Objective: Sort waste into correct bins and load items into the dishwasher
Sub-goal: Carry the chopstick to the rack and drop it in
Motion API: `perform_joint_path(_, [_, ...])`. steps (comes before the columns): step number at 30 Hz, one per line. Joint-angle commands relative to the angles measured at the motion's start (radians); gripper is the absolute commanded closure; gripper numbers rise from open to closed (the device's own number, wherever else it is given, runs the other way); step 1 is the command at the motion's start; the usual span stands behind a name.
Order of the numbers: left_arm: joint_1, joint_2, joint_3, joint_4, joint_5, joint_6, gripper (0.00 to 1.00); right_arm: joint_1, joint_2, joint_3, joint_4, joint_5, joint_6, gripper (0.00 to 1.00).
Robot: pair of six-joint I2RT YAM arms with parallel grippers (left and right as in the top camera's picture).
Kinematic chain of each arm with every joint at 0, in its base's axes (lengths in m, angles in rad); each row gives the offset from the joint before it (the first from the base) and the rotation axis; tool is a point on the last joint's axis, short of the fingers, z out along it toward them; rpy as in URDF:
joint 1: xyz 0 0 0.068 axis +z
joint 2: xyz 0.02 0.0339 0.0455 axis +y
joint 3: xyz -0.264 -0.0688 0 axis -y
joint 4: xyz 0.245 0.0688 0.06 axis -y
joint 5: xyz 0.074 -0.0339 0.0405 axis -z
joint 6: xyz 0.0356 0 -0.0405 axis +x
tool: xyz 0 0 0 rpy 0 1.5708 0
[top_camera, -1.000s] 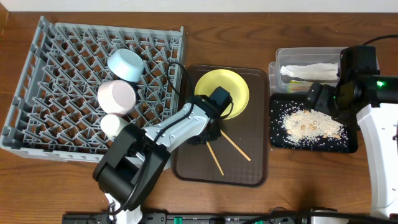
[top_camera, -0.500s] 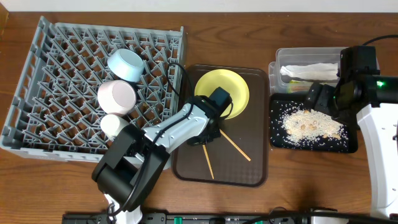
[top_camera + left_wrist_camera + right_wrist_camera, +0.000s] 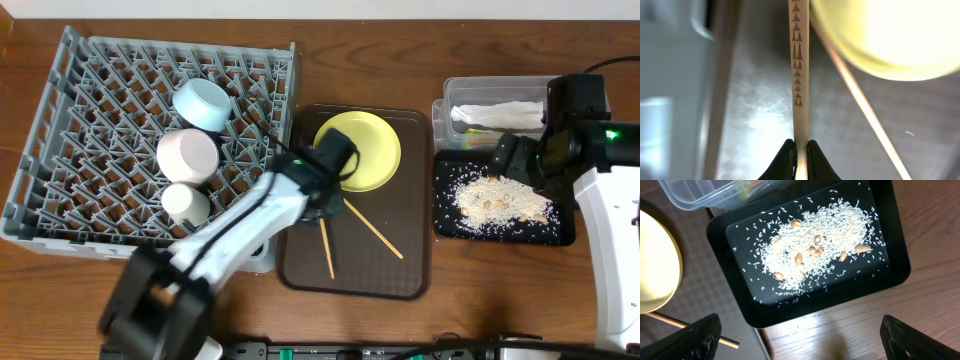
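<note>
Left pincer [image 3: 799,161]: clamped tight on one chopstick, gripping it near its middle, above the brown tray [image 3: 400,275].
Held chopstick [image 3: 800,75]: thin pale wood with a row of small dark triangles printed along it. It runs straight out from the fingertips, just beside the plate's rim.
Second chopstick [image 3: 372,235]: lies loose on the brown tray at a slant, its upper end close to the pincer.
Plate [image 3: 365,150]: round and yellow, on the far half of the brown tray.
Rack [image 3: 100,80]: large grey peg rack to the left of the brown tray. It holds a light blue bowl [image 3: 203,103], a pale pink bowl [image 3: 187,155] and a small white cup [image 3: 185,203] in a line.
Right pincer [image 3: 802,342]: fingers spread wide apart with nothing between them, hanging above the black tray.
Black tray [image 3: 890,265]: shallow, on the tabletop [image 3: 500,290] to the right of the brown tray, holding scattered rice [image 3: 815,255] and a few brown bits.
Clear tub [image 3: 450,95]: just behind the black tray, with a crumpled white napkin [image 3: 495,113] inside.
</note>
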Motion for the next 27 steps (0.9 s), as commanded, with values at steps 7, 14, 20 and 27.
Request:
perform_joint_path(7, [0.158, -0.223, 0.119, -0.129, -0.013, 0.406, 0.92, -0.002, -0.010, 0.008, -0.002, 0.003, -0.013, 0.01])
perform_joint_path(14, [0.291, -0.230, 0.130, -0.112, -0.013, 0.629, 0.92, -0.002, -0.010, 0.008, -0.009, 0.003, -0.013, 0.01])
perform_joint_path(20, [0.341, -0.201, 0.129, -0.051, -0.013, 0.657, 0.92, -0.002, -0.010, 0.008, -0.009, 0.003, -0.013, 0.01])
perform_joint_path(27, [0.346, -0.099, 0.129, 0.003, -0.014, 0.659, 0.91, -0.002, -0.010, 0.008, -0.009, 0.003, -0.013, 0.01])
